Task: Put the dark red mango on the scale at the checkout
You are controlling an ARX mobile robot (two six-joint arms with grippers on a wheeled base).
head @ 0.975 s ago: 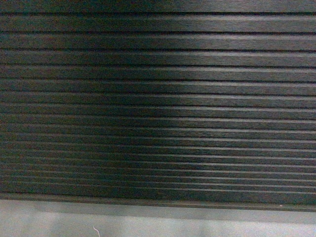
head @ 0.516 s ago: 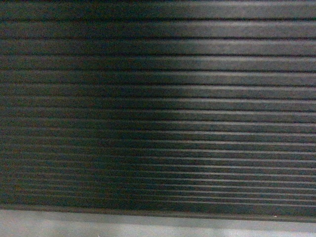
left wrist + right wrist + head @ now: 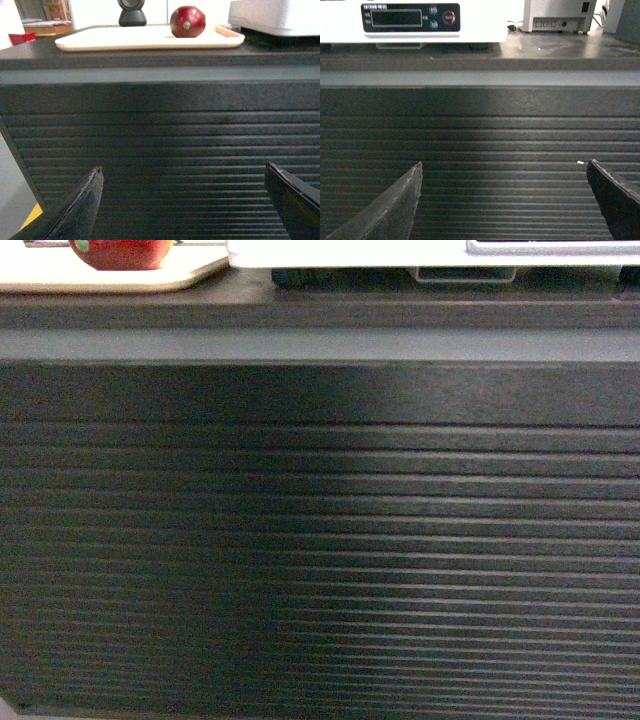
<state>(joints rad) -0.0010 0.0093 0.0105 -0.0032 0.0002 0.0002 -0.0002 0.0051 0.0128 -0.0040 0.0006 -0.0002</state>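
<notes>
Barely started, by the look of it. Dark red mango (image 3: pixel 187 21) sitting on the beige tray (image 3: pixel 100 41) on top of the checkout (image 3: pixel 160 140), far left, with the scale (image 3: pixel 415 21) just right of the tray. Left gripper (image 3: pixel 185 200) and right gripper (image 3: pixel 505 200) both spread wide, holding nothing, down low facing the ribbed front. Whole reach, grab, carry and drop-off left to do.
</notes>
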